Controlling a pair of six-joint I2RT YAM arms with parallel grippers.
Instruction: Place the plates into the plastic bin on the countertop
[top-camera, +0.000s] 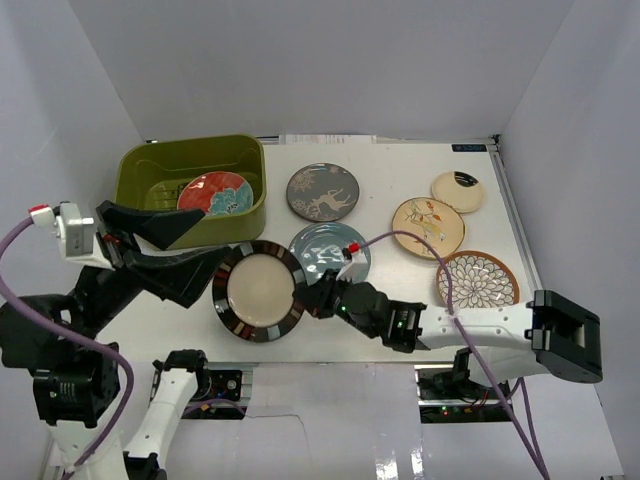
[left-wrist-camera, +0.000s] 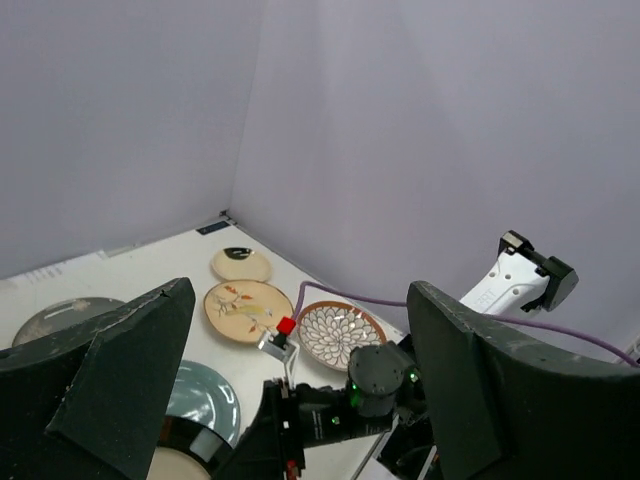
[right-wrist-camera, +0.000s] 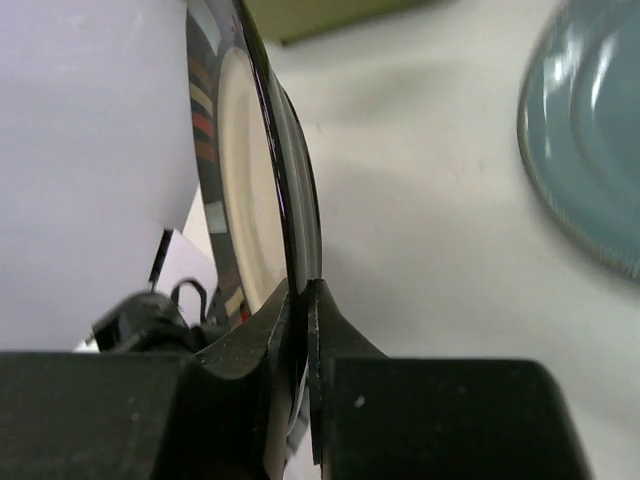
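Now black-rimmed plate (top-camera: 258, 290) is held up over countertop (top-camera: 390, 170), w/ right gripper (top-camera: 303, 297) pinching its rim. Left gripper (top-camera: 195, 250) is spread wide just beside it, hiding pt of red-teal plate (top-camera: 213, 190) in bin (top-camera: 140, 165).

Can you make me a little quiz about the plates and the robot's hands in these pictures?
1. True or false: the right hand is shut on the rim of the black-rimmed cream plate.
2. Which plate lies in the olive-green bin? A. grey deer plate. B. red-teal plate. C. blue-grey plate.
3. Count: how many plates lie on the countertop outside the bin, with no hand touching them?
Key: 1 true; 2 B; 3 five.
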